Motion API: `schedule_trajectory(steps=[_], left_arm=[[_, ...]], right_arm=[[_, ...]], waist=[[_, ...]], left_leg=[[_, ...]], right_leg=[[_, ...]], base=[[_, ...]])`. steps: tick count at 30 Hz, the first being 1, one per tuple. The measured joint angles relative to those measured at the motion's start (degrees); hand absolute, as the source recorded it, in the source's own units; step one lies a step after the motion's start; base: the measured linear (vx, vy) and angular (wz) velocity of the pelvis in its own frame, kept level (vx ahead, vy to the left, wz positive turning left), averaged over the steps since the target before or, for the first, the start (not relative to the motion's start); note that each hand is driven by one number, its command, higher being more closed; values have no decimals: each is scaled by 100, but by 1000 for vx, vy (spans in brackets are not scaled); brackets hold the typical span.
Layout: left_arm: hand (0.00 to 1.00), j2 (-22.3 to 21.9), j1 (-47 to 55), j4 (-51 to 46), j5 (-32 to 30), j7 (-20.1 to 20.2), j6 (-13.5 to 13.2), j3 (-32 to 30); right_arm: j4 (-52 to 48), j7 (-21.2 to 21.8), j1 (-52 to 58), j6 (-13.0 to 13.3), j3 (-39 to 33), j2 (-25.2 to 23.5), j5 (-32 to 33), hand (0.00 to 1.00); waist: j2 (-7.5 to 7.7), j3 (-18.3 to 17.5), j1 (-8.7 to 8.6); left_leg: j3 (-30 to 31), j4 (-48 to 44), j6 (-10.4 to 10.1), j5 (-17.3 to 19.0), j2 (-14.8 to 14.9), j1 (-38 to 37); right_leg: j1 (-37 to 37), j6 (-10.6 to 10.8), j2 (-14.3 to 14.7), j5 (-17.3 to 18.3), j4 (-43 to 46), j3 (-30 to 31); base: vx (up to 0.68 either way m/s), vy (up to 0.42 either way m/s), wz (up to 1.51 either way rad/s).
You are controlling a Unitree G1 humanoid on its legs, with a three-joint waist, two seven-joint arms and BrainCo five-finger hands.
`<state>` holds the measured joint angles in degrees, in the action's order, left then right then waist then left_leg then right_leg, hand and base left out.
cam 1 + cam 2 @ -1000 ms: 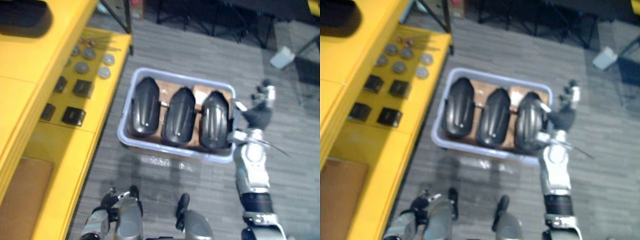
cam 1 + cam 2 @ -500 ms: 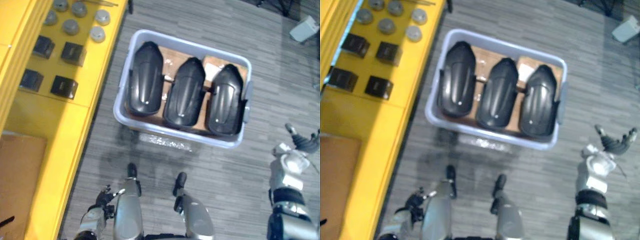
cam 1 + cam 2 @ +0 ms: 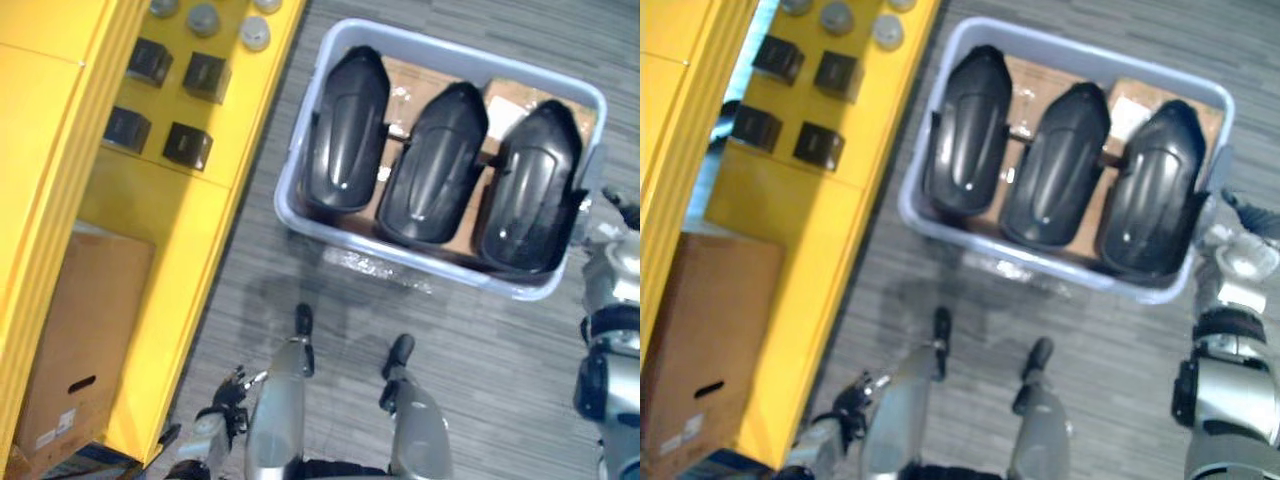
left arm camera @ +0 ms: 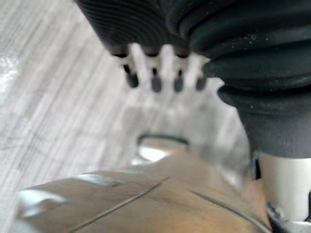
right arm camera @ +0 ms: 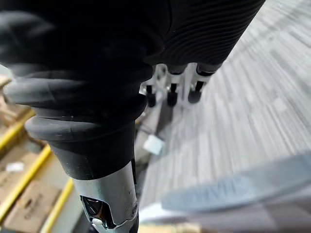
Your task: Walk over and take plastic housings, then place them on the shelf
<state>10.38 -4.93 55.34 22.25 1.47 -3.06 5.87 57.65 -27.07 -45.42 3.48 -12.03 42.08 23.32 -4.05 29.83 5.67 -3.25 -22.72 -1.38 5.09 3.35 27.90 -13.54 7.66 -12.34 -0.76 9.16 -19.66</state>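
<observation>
**A:** How will those three glossy black moulded plastic housings (image 3: pixel 432 165) handle?

**B:** They look like hollow shells, so probably light for their bulk and fairly stiff. The domed, shiny backs will likely be slippery. They lie side by side in the pale grey-blue plastic bin (image 3: pixel 440 262) on the grey carpet floor (image 3: pixel 480 340), spaced a little apart with brown cardboard showing between them.

**A:** Where should it take hold?

**B:** I'd avoid the crown and hook the fingers under the long edges, or grip a narrow end and tip the shell up first. The outermost one on the right seems easiest to reach.

**A:** What are the hands doing?

**B:** The right robot hand (image 5: pixel 170 85) hangs just beside the bin's right end, fingers loose and holding nothing. The left robot hand (image 4: pixel 165 63) is low by the robot's side, fingers also slack and empty.

**A:** What has changed from half a second ago?

**B:** The camera has swung, so the tall yellow shelf (image 3: pixel 60 150) fills more of the left and a brown cardboard box (image 3: pixel 85 330) on it now shows. The right robot hand was well clear of the bin and is now next to it. The housings sit in the same order.
</observation>
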Motion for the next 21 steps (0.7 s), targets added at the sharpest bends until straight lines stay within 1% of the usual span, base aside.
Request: schedule_trajectory(steps=[1,2,3,6,7,8,9,10,11,12,13,14,15,17,18,20,21], left_arm=[[0,-17,9,0,4,5,-5,-1],[0,-48,21,17,29,33,-9,0],[0,-65,27,30,30,41,-16,-1],[0,-75,50,44,38,142,-61,0],[0,-76,50,44,43,150,-62,1],[0,-81,50,42,50,156,-68,5],[0,-85,49,41,58,158,-72,13],[0,-100,49,39,149,159,-99,82],[0,-122,37,34,214,160,-147,165],[0,-141,38,33,219,160,-181,175],[0,-183,38,32,264,159,-192,176],[0,-195,39,30,282,159,-195,200],[0,-195,41,30,312,159,-195,221],[0,-192,48,31,434,160,-187,229],[0,-193,48,31,436,159,-186,230],[0,-192,52,30,482,156,-188,241],[0,-192,55,32,493,155,-188,246]], right_arm=[[11,16,-20,-18,5,29,-3,0],[46,75,-78,-122,8,81,-4,0],[80,87,-97,-158,11,91,-5,0],[252,173,-204,-416,264,93,-182,0],[280,211,-238,-465,267,93,-190,0],[344,251,-317,-624,275,98,-212,0],[394,281,-361,-694,279,104,-212,0],[497,366,-433,-847,289,140,-212,0],[642,452,-480,-968,351,229,-212,0],[709,492,-485,-1021,366,263,-213,0],[830,550,-484,-1101,369,295,-241,0],[934,590,-484,-1138,370,341,-367,100],[967,609,-485,-1158,370,355,-399,100],[1053,719,-522,-1337,371,403,-616,100],[1089,722,-535,-1379,373,431,-663,100],[1227,725,-647,-1610,378,553,-988,100],[1270,725,-693,-1656,381,579,-1097,100]], waist=[[-23,-10,2],[-90,12,1],[-110,10,2],[-133,3,14],[-136,3,18],[-142,2,26],[-147,4,30],[-170,4,38],[-240,38,59],[-270,46,74],[-334,52,102],[-378,38,135],[-391,30,144],[-396,31,154],[-399,32,155],[-400,33,172],[-405,35,176]], left_leg=[[5,2,11,-9,-9,24],[28,2,25,-20,-43,34],[38,1,27,-21,-51,34],[80,-7,27,-22,-71,43],[85,-11,25,-23,-73,46],[91,-13,23,-25,-72,58],[92,-14,22,-26,-73,68],[105,-35,26,-30,-74,116],[127,-61,27,-31,-80,142],[129,-64,32,-34,-87,145],[135,-67,40,-39,-107,146],[142,-70,46,-43,-119,159],[152,-73,47,-46,-119,172],[231,-71,27,-84,-122,229],[254,-54,20,-101,-127,233],[288,44,0,-175,-131,222],[290,58,-4,-187,-129,223]], right_leg=[[-36,3,-24,26,49,-18],[-56,17,-65,59,120,-42],[-55,18,-73,64,135,-49],[-64,23,-91,113,200,-82],[-76,23,-95,123,224,-83],[-97,18,-97,130,247,-84],[-109,18,-97,131,252,-84],[-150,17,-98,132,270,-90],[-155,17,-104,134,288,-106],[-158,22,-115,142,302,-111],[-163,43,-145,173,345,-128],[-181,42,-162,198,381,-143],[-193,37,-163,205,401,-152],[-240,23,-166,254,487,-223],[-241,17,-166,265,502,-242],[-258,2,-170,294,541,-286],[-268,-5,-169,300,546,-294]], base=[[-8,19,16],[0,16,12],[4,19,11],[3,8,7],[-4,-2,5],[0,0,0],[0,0,0],[-17,7,4],[-18,11,6],[-15,17,8],[-12,14,7],[-12,10,7],[-11,0,7],[-10,-14,13],[-15,-25,17],[-20,-29,11],[-23,-26,4]])
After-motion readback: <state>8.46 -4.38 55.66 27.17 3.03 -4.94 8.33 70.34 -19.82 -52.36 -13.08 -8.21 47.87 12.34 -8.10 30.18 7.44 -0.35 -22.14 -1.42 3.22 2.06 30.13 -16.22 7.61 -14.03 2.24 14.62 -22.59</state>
